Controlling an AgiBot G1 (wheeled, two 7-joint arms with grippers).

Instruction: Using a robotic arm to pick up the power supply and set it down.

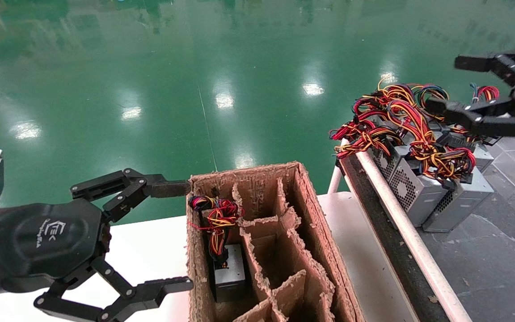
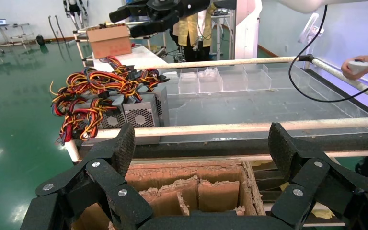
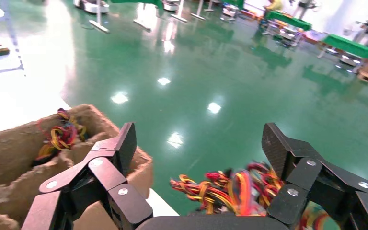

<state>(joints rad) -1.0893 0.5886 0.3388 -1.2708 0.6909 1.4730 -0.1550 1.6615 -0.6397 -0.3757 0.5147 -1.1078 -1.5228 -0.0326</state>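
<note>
Several grey power supplies (image 1: pixel 418 190) with red, yellow and black wire bundles (image 1: pixel 411 118) lie in a cluster on the belt at the right. Another power supply (image 1: pixel 230 273) stands in a left-hand compartment of the divided cardboard box (image 1: pixel 315 232). My right gripper (image 1: pixel 444 84) hovers open above the cluster, empty; in its wrist view the right gripper (image 3: pixel 200 141) frames the wires (image 3: pixel 235 188). Left of the box, my left gripper (image 1: pixel 186 236) is open and empty. In the left wrist view that gripper (image 2: pixel 202 143) faces the box (image 2: pixel 187 184) and the power supplies (image 2: pixel 141 112).
The box stands on a white table (image 1: pixel 150 250). A white rail (image 1: pixel 400 223) edges the dark belt (image 1: pixel 485 250). Clear plastic bins (image 2: pixel 211 81) sit beyond the belt. A person's hand (image 2: pixel 362 66) holds a device at the far side. Green floor lies behind.
</note>
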